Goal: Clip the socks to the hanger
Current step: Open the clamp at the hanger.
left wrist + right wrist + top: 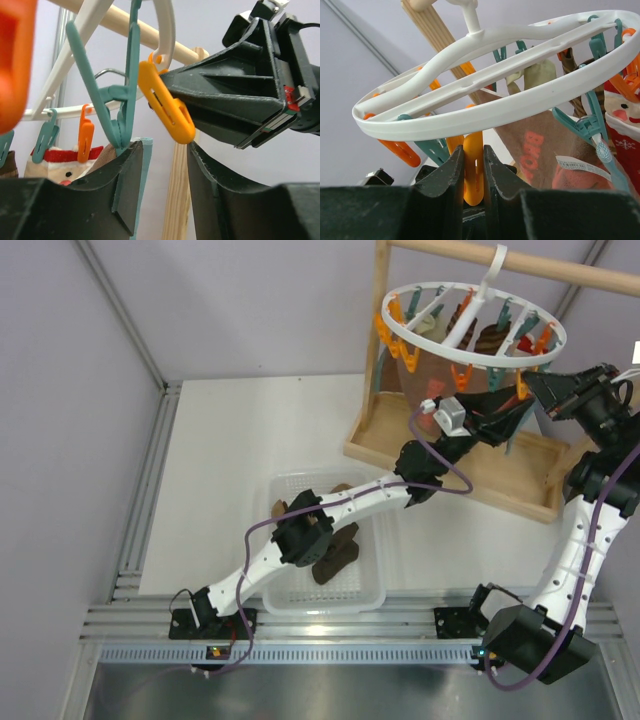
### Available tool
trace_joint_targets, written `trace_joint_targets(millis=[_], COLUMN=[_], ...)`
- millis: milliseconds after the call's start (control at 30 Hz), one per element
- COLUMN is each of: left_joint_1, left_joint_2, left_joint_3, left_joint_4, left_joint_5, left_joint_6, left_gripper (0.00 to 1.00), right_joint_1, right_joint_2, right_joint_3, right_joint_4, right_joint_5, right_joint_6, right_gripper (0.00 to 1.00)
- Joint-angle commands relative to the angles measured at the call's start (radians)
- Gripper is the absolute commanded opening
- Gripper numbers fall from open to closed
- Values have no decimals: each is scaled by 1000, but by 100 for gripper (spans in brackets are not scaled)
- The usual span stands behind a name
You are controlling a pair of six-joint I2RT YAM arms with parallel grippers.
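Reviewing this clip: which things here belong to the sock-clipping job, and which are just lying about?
Job in hand: hanger; socks in the basket; orange peg, squeezed by the right gripper; left gripper, open.

Just lying about: wooden frame; white basket.

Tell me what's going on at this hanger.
The right gripper is pinching an orange peg on the hanger. The left gripper is raised right beside it, jaws apart, with no sock visible between them. A hung sock already dangles under the ring, and dark socks lie in the basket.
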Motion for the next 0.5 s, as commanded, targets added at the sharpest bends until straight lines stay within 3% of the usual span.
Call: trace_joint_targets(millis=[0, 267, 467], left_joint_1=[5, 14, 14], left_joint_2=[-67, -78, -99], left_joint_3=[-10, -15, -49], left_joint_4=[60, 66, 78], left_joint_5=[-30, -47, -1], left_joint_6=[-34, -60, -100], left_gripper=[46, 46, 53], right_joint_1=[3, -8, -14], right_joint_2=[-23, -22, -17], right_joint_3=[6, 7, 1], right_joint_4=[48, 42, 75], right_joint_5=[-20, -34, -37], right_joint_6=[-14, -25, -13], right_gripper=[0, 0, 0])
